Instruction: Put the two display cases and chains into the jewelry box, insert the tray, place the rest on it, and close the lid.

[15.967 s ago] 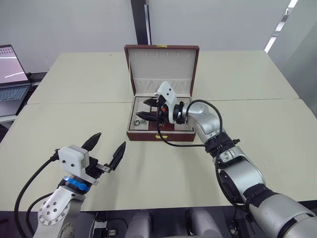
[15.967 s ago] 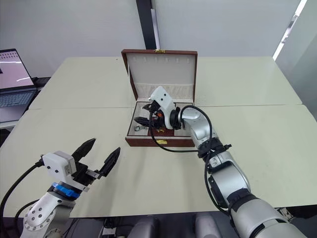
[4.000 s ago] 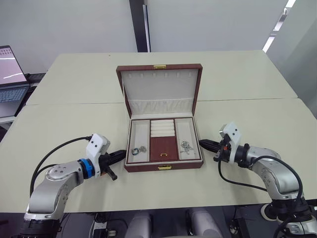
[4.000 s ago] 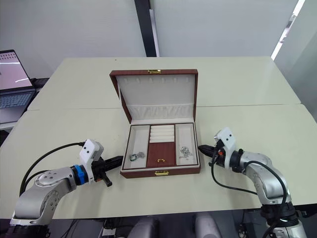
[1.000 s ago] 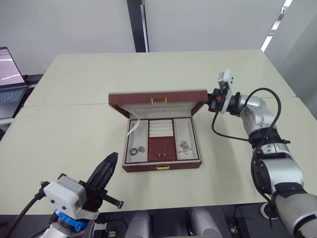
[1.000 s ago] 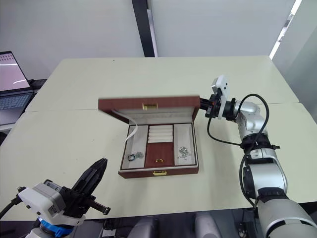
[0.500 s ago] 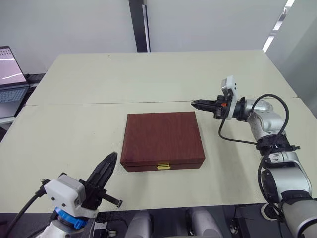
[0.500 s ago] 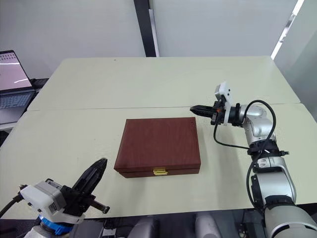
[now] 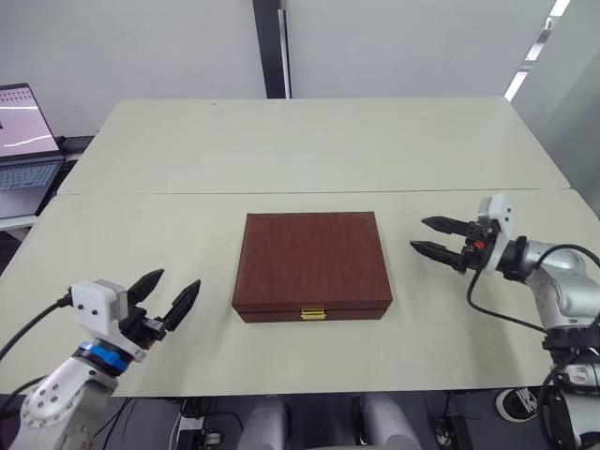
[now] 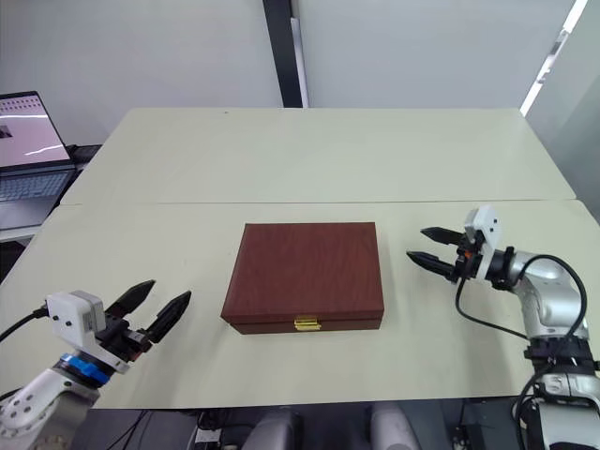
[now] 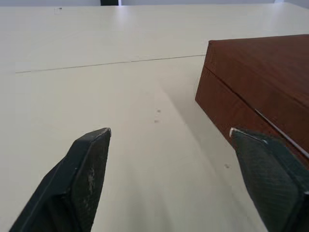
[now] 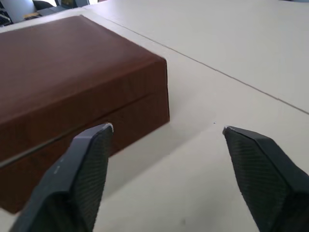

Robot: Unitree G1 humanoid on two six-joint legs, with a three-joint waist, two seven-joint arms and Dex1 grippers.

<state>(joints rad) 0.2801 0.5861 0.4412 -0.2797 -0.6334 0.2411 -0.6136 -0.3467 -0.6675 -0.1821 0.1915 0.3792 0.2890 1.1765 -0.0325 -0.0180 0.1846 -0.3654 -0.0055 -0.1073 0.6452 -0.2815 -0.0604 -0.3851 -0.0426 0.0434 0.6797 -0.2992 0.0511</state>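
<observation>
The reddish-brown jewelry box (image 9: 313, 264) rests on the cream table with its lid (image 10: 305, 263) down flat and the gold clasp (image 9: 312, 312) facing me. The display cases, chains and tray are hidden from sight. My left gripper (image 9: 167, 292) hovers open to the left of the box, near the table's front edge, with nothing between its fingers. My right gripper (image 9: 430, 237) is open and empty, just right of the box, pointing at its right side. The box's corner (image 12: 145, 72) appears close in the right wrist view, and its side (image 11: 251, 96) in the left wrist view.
An open laptop (image 9: 23, 141) stands on a separate surface at the far left. A seam (image 9: 141, 193) runs across the table behind the box. A dark pillar (image 9: 272, 47) rises beyond the far edge.
The lid stays down. My right gripper has pulled back from the box's far right corner toward me and opened. My left gripper has opened too.
</observation>
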